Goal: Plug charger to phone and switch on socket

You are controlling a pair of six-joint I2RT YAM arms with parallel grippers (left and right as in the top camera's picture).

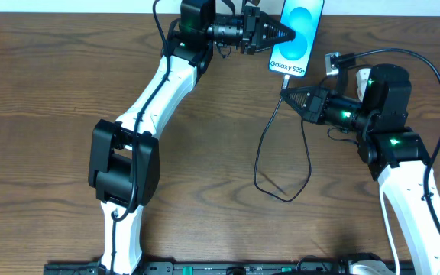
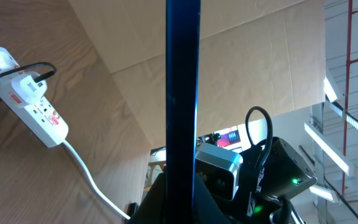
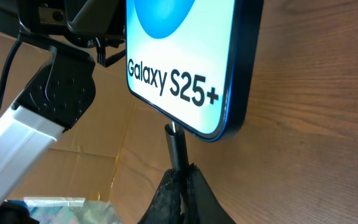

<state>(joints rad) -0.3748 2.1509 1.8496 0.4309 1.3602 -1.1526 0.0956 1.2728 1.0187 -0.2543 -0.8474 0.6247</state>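
Observation:
My left gripper [image 1: 283, 34] is shut on the phone [image 1: 296, 38] and holds it at the table's back edge. The teal screen reads "Galaxy S25+" [image 3: 173, 78]. In the left wrist view the phone [image 2: 182, 93] shows edge-on as a dark blue bar between my fingers [image 2: 160, 202]. My right gripper [image 3: 182, 171] is shut on the charger's black connector [image 3: 178, 146], whose tip meets the phone's bottom edge. How deep it sits, I cannot tell. The thin black cable [image 1: 281, 172] loops down over the table. The socket [image 2: 30, 96], a white strip with an adapter plugged in, lies in the left wrist view.
The left arm's black elbow [image 1: 124, 164] stands over the table's left half. Brown cardboard [image 2: 241, 56] rises behind the table. The strip's white lead [image 2: 89, 177] runs across the wood. A crumpled plastic bag [image 3: 61, 208] shows low in the right wrist view.

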